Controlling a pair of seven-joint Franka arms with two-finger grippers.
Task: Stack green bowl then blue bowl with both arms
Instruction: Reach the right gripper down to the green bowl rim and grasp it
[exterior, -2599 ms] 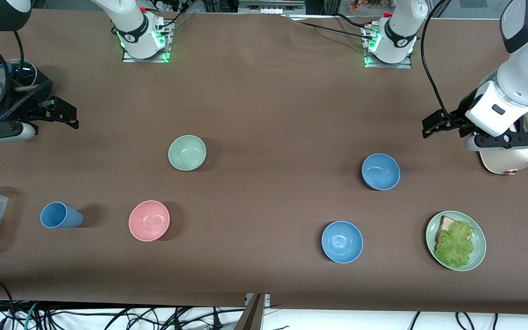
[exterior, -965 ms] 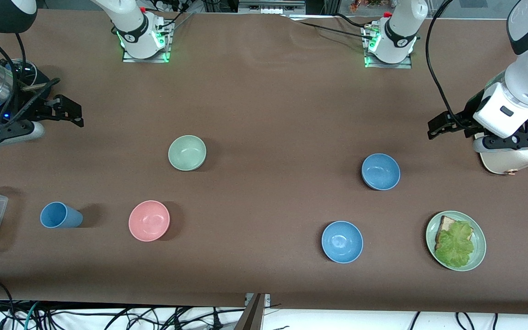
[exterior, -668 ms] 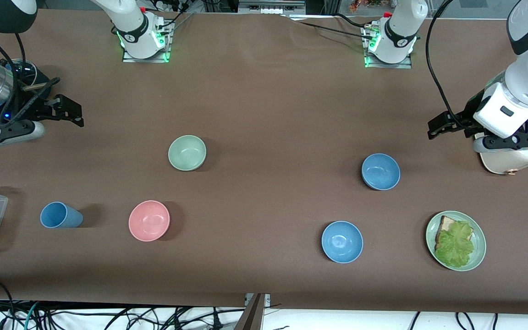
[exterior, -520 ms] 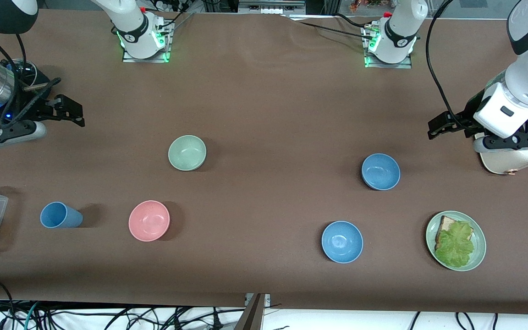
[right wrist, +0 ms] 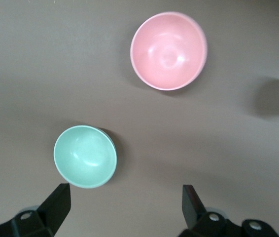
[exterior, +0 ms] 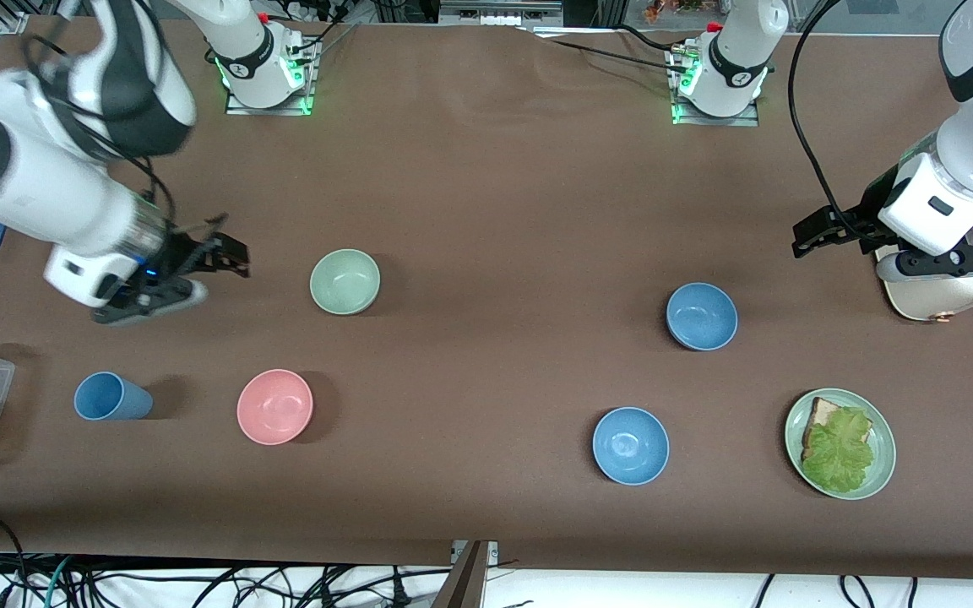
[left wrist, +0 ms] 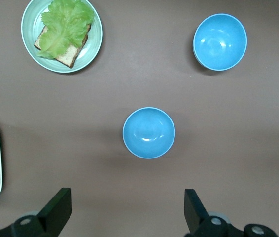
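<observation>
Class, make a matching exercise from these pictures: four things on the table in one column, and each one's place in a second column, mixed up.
Things:
1. green bowl
2. pink bowl
3. green plate
4. blue cup

Places:
A. holds bread and lettuce
B. beside the pink bowl, toward the right arm's end
C. beside the right gripper
D. nearer the front camera than the green bowl

Pairs: 1-C, 2-D, 3-A, 4-B

Bare brown table point(exterior: 486, 219) is seen between the open right gripper point(exterior: 229, 257) and the small sage-green bowl point(exterior: 345, 281). The matte pink bowl point(exterior: 274, 406) sits well apart from it.
</observation>
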